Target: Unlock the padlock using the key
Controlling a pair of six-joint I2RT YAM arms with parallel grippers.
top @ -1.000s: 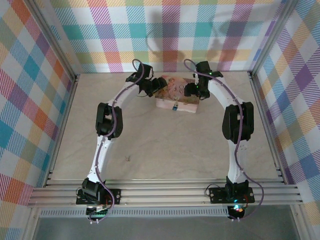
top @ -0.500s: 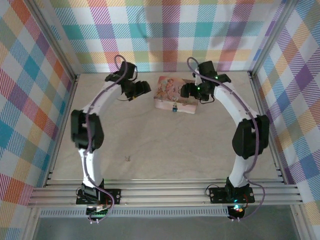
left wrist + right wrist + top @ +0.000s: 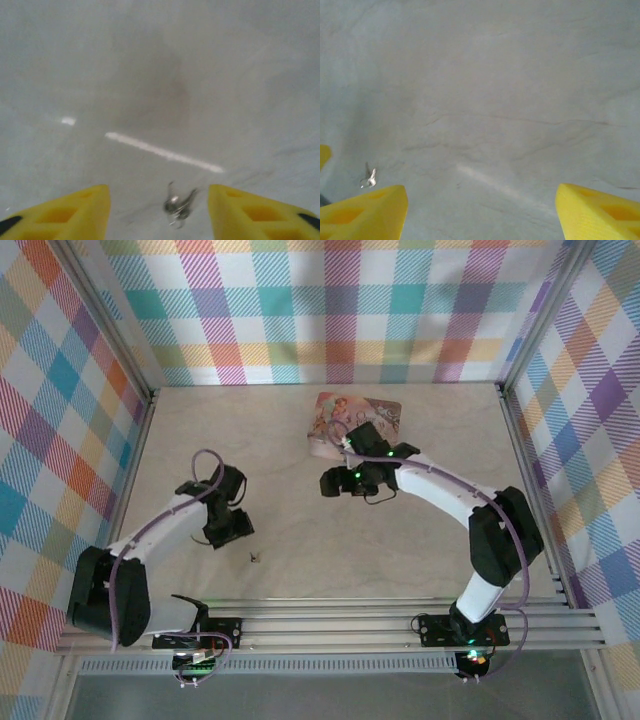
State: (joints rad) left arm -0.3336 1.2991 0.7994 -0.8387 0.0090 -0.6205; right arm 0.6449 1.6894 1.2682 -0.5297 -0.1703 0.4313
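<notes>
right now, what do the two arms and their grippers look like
Both the left arm and the right arm have white links with black joints, and a purple cable runs along each. The left gripper and right gripper have blocky yellow fingers with recessed pockets.

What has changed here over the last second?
The left gripper left the box and swung back to the near left, ending over the key. The right gripper backed away from the box to mid-table. Both are open and hold nothing. Key and box stayed put.
</notes>
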